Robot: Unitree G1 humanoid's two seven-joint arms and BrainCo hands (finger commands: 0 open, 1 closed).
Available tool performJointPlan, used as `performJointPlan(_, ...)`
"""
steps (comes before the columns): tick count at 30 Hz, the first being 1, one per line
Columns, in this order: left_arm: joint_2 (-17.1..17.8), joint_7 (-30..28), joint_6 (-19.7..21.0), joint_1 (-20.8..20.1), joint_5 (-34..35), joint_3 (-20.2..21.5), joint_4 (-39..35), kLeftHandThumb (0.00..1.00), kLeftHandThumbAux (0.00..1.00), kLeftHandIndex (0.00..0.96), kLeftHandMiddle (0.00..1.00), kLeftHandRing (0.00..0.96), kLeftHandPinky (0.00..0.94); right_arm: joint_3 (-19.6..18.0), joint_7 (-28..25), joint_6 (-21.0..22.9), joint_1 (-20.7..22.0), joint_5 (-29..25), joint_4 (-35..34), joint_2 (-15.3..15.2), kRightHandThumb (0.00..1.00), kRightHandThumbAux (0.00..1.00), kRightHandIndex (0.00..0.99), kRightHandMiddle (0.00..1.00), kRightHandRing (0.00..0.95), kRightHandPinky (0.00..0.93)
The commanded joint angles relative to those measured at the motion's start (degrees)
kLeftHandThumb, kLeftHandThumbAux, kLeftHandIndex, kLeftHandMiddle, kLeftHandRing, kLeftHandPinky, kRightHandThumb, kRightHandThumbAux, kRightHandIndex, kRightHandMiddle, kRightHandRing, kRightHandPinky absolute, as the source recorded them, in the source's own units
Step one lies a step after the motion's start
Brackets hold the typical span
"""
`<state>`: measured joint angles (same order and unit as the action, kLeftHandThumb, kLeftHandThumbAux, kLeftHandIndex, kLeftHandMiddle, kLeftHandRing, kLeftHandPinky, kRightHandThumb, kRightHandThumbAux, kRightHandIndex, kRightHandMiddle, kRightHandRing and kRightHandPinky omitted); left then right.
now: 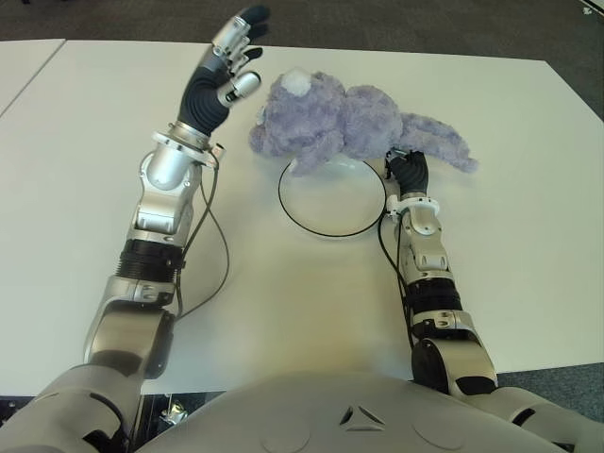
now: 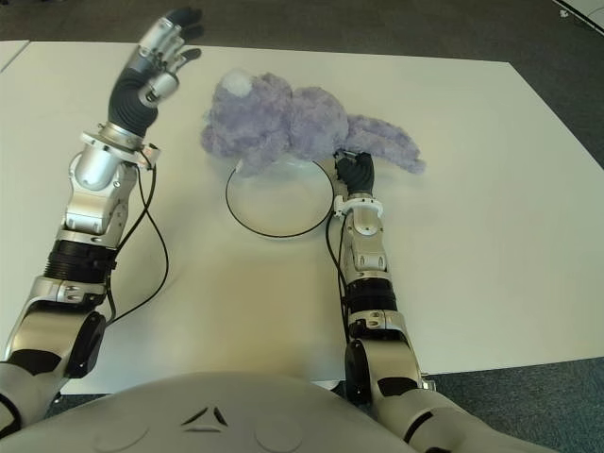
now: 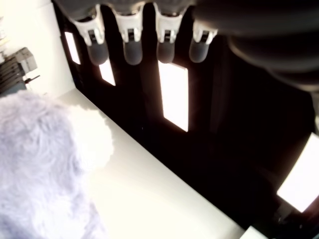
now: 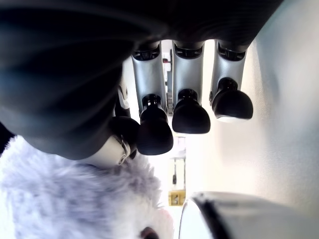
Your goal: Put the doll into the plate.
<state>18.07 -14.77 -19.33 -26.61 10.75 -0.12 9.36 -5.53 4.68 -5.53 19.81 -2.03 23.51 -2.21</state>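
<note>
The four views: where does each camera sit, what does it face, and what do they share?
Left eye view: on the head, looking down at the table; both arms show.
Right eye view: same scene, slightly shifted.
Left wrist view: on the left wrist, past the open left hand toward the doll.
Right wrist view: on the right wrist; right hand beside the doll, near the plate.
All show the doll.

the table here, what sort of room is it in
Probably a lab or office workroom. The wide white table stands on grey carpet, a second white table adjoins it on the robot's left, and it holds only a purple doll and a plate.
</note>
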Motion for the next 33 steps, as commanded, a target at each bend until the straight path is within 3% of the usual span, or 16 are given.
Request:
performJointPlan(1, -0.02, -2.11, 5.40, -1.80, 4.03, 2.81, -0.35, 0.006, 0.388, 0.000, 0.039, 0.000, 0.000, 0.02, -0.31, 1.96, -3.97, -0.07, 5.22, 0.85, 0.704, 0.721, 0.440, 0.821, 0.827, 0.827)
performJointPlan(6, -0.29, -5.12, 10.47, -5.18, 10.78, 6.80, 1.76, 0.024, 0.414, 0.000, 0.052, 0.006, 0.006, -0.03, -0.47, 1.53, -3.72, -0.17, 5.70, 0.89, 0.704, 0.721, 0.440, 0.822, 0.827, 0.826)
performJointPlan(10, -0.45, -7.43, 12.24, -6.97, 14.09, 9.14, 3.82, 0.053, 0.419, 0.000, 0.063, 0.023, 0.034, -0.07, -0.59, 1.44, -3.56, -0.25, 5.92, 0.96, 0.705, 0.721, 0.440, 0.822, 0.827, 0.828)
performJointPlan(20, -2.16, -9.11, 12.47, -8.03, 16.09, 11.83, 5.37, 0.069, 0.418, 0.000, 0.073, 0.050, 0.065, -0.10, -0.53, 1.66, -3.51, -0.21, 5.80, 1.02, 0.705, 0.720, 0.441, 0.815, 0.816, 0.817)
performJointPlan(33, -2.14, -10.54, 11.69, -7.19, 14.57, 11.77, 4.67, 0.065, 0.452, 0.000, 0.113, 0.117, 0.145, 0.04, 0.19, 1.59, -3.67, 0.20, 5.59, 1.21, 0.706, 0.719, 0.441, 0.806, 0.805, 0.815)
